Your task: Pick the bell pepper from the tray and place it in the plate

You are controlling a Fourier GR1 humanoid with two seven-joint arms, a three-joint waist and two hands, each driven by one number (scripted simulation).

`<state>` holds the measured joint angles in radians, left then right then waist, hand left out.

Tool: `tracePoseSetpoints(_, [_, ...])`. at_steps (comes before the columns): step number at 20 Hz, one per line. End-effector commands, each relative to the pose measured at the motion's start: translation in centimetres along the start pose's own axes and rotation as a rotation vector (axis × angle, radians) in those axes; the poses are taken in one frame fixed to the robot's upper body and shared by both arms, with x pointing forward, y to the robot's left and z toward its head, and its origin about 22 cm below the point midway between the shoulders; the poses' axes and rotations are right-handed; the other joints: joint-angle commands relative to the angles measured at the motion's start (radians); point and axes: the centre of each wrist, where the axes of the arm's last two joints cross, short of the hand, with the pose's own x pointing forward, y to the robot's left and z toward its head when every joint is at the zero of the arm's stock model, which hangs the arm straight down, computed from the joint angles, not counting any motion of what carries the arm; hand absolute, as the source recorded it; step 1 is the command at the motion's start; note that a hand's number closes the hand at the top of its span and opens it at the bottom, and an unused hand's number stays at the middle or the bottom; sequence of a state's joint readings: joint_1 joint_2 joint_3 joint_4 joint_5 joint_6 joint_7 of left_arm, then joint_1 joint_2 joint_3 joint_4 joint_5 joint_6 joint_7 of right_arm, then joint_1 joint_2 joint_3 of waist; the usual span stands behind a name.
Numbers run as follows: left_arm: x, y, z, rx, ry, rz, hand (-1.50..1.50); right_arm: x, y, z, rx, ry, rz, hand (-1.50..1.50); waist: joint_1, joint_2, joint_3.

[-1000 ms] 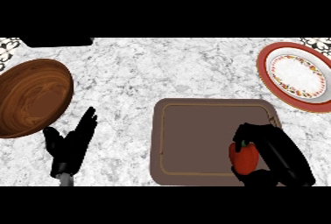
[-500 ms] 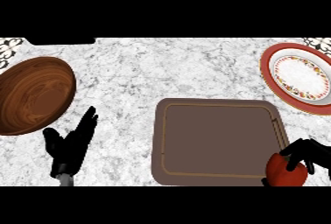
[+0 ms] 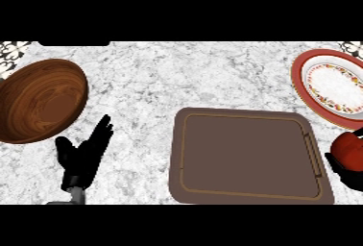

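Note:
A red bell pepper (image 3: 350,146) shows at the right edge of the head view, just off the brown tray (image 3: 248,156), and my right hand (image 3: 346,172) curls under it. Most of that hand is cut off by the frame's edge. The red-rimmed plate (image 3: 310,93) with a white patterned centre sits on the counter at the upper right, a short way beyond the pepper. The tray's surface is bare. My left hand (image 3: 83,153) rests open, fingers up, at the lower left.
A large wooden bowl (image 3: 41,100) sits at the left on the marbled grey counter (image 3: 191,77). Patterned tiles show in the top corners.
My right hand has lifted the pepper off the tray's right part and carried it right and up, past the tray's edge toward the plate. The left hand has stayed still.

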<state>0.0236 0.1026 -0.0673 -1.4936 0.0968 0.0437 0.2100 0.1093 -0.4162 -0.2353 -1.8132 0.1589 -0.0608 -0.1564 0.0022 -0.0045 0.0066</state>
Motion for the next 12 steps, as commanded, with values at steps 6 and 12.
tracePoseSetpoints(6, [-0.7,-1.0,0.3,-0.03,0.061,-0.015,0.0,-6.1,-2.5,-7.9,-0.232,0.043,0.051,1.5,0.029,0.012,-0.005])
tracePoseSetpoints(12, [-0.5,-0.2,-0.6,-0.032,0.063,-0.007,0.0,-10.2,-3.8,-11.0,-0.26,0.046,0.052,1.5,0.045,0.02,-0.003])
